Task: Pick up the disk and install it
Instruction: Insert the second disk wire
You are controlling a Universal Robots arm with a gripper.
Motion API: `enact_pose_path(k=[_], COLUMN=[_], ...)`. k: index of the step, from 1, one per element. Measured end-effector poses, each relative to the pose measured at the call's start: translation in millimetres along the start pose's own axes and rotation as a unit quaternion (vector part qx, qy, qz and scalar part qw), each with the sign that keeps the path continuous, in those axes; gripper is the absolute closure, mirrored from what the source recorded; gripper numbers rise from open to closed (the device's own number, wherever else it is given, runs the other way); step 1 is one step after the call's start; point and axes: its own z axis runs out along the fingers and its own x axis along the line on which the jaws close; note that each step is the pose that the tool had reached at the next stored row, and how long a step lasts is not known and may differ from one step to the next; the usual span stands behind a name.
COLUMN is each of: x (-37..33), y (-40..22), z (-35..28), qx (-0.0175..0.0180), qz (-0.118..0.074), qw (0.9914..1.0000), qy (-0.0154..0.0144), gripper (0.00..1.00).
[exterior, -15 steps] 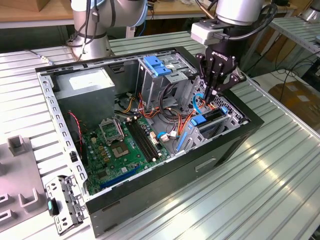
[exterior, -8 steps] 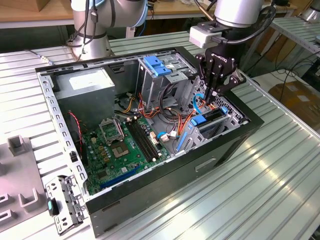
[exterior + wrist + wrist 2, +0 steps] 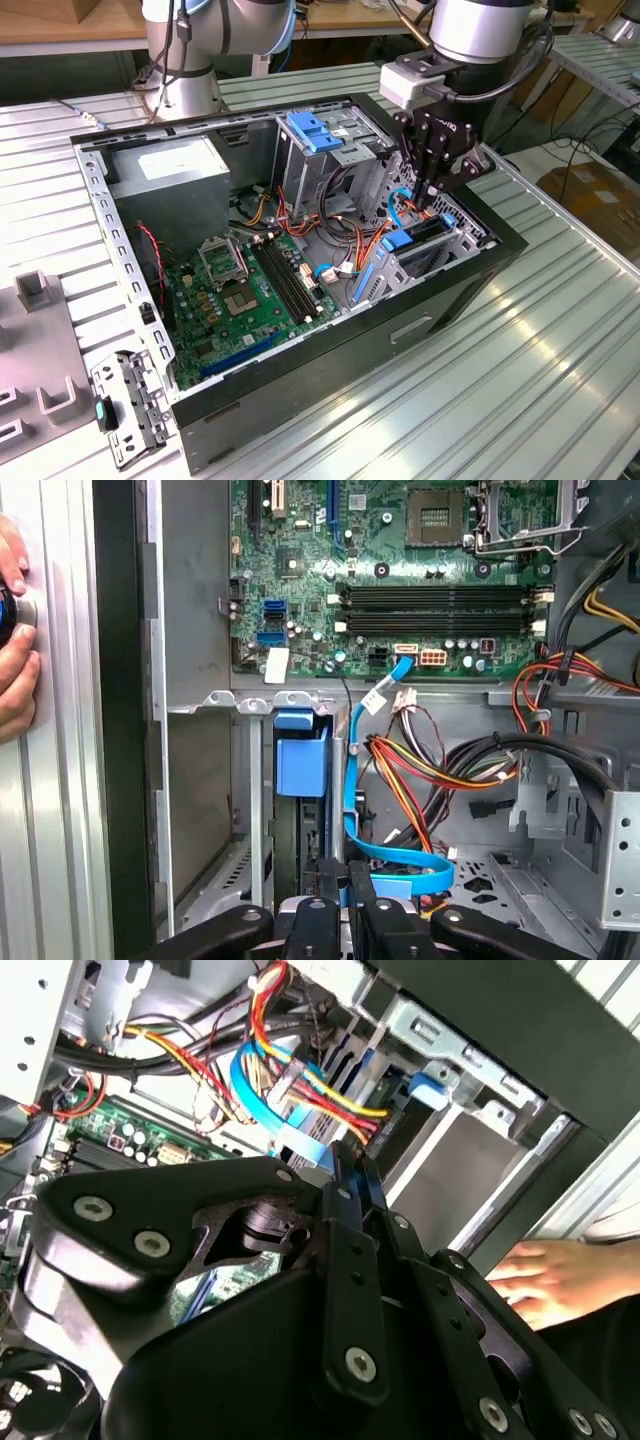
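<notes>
The disk (image 3: 418,238) stands on edge in the lower drive bay at the open computer case's corner on the exterior view's right, its blue carrier rails showing. In the first wrist view its blue rail end (image 3: 300,765) sits in the bay slot beside the motherboard. My gripper (image 3: 430,205) hangs straight above the disk's upper edge. The black fingers are drawn together on something thin in both wrist views, gripper (image 3: 345,880) and gripper (image 3: 347,1160). A blue data cable (image 3: 395,855) curls just beside the fingertips.
A person's hand (image 3: 14,650) is over the table beside the case, hand (image 3: 560,1280). Inside the case are the grey power-supply box (image 3: 170,170), the metal drive cage with its blue latch (image 3: 315,130), the motherboard (image 3: 250,290) and loose coloured cables (image 3: 345,240).
</notes>
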Motion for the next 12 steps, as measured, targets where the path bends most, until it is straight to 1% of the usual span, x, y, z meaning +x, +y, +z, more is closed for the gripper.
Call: enact_pose_path(k=[1, 3, 5, 7, 8, 9, 10, 12], x=[0.8, 5.8, 9.4, 12.8, 16.4, 19.1, 20.9, 25.5], y=[0.8, 2.0, 2.9, 3.5, 4.1, 4.5, 4.7, 5.6], z=[0.1, 0.9, 1.6, 2.2, 2.8, 3.4, 3.8, 4.7], qx=[0.0005, 0.0023, 0.0039, 0.0053, 0.0066, 0.0077, 0.0084, 0.0102], qz=[0.000, 0.001, 0.002, 0.002, 0.002, 0.002, 0.002, 0.003], qw=[1.00000, 0.99992, 0.99983, 0.99974, 0.99966, 0.99959, 0.99954, 0.99934], qy=[-0.0021, -0.0123, -0.0181, -0.0220, -0.0250, -0.0274, -0.0291, -0.0347], gripper=[0.84, 0.84, 0.84, 0.84, 0.84, 0.84, 0.84, 0.84])
